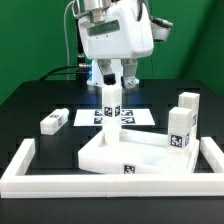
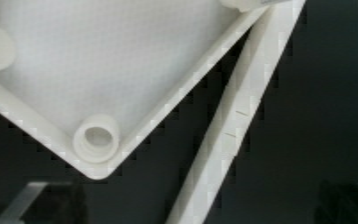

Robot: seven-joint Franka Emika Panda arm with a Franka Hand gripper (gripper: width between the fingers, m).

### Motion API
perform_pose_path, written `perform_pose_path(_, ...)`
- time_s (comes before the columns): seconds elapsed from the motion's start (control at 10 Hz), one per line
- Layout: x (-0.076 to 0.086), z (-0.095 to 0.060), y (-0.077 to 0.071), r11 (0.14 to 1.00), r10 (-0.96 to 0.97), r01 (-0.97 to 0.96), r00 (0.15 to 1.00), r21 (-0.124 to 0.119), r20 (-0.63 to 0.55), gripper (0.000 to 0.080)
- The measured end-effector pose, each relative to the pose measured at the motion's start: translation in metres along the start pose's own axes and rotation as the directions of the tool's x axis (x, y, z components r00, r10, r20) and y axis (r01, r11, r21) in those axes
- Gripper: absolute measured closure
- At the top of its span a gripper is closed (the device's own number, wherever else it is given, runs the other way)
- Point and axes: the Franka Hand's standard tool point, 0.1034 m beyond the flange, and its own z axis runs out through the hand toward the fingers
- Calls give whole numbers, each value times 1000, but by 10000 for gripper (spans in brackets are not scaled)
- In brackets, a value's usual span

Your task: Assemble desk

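Observation:
The white tabletop (image 1: 140, 152) lies flat inside the fence, underside up. One white tagged leg (image 1: 112, 105) stands upright at its far corner and another leg (image 1: 182, 122) at its corner on the exterior view's right. A third leg (image 1: 53, 122) lies loose on the black table at the exterior view's left. My gripper (image 1: 116, 76) hovers near the tabletop's empty corner, open and empty. The wrist view shows a tabletop corner (image 2: 87, 90) with an empty round hole (image 2: 101, 137). Nothing is between my fingers (image 2: 190, 208). A fourth leg stands upright behind the one on the right.
The low white fence (image 1: 110, 180) borders the front and both sides, and runs as a strip beside the tabletop corner in the wrist view (image 2: 247, 110). The marker board (image 1: 90, 117) lies flat behind the tabletop. Cables hang behind the arm.

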Motion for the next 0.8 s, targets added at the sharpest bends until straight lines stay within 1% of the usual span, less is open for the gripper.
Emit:
perform_pose_path(0.1, 3, 3, 4, 996, -84, 84, 996, -3, 1, 151)
perform_pose_path(0.2, 13, 15, 23, 971, -239, 239, 971, -11, 17, 151)
perform_pose_path(0.3, 24, 24, 47, 947, -319, 320, 947, -33, 40, 151)
perform_pose_path(0.4, 33, 28, 66, 900, -431, 434, 900, -38, 66, 151)
perform_pose_path(0.5, 41, 34, 84, 866, -494, 498, 866, -44, 82, 151)
perform_pose_path(0.6, 40, 43, 100, 834, -543, 548, 835, -56, 89, 151)
perform_pose_path(0.7, 38, 46, 105, 821, -562, 567, 823, -64, 79, 151)
perform_pose_path(0.8, 40, 44, 103, 801, -591, 595, 803, -59, 79, 151)
